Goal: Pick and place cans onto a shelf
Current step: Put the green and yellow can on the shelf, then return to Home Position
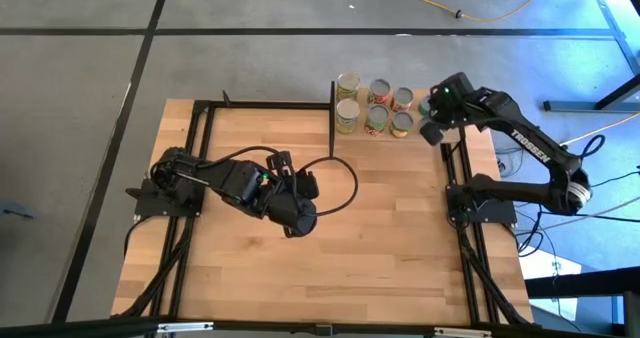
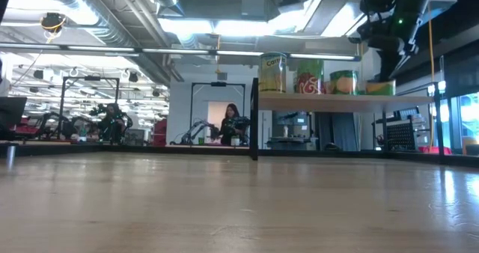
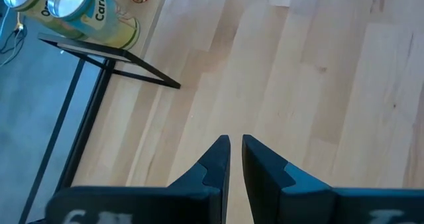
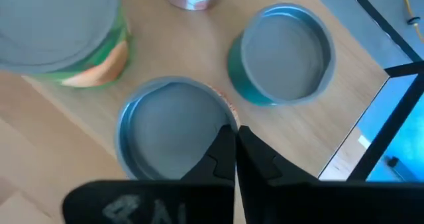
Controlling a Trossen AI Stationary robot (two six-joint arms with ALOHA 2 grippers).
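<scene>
Currently: seven cans (image 1: 375, 105) stand on shelf (image 1: 415, 136), far right. Right gripper (image 1: 432, 118), fingers together and empty, hovers just right of them. Left gripper (image 3: 235, 148), likewise clenched, mid-table.

Seven cans (image 2: 273, 72) stand on the raised shelf (image 2: 337, 101) beyond the bare wooden tabletop (image 2: 239, 200), a dark arm (image 2: 393, 21) hanging above its right end.

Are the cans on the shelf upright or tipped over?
Upright: the cans show round tops from above and stand on the shelf in the low view.
</scene>
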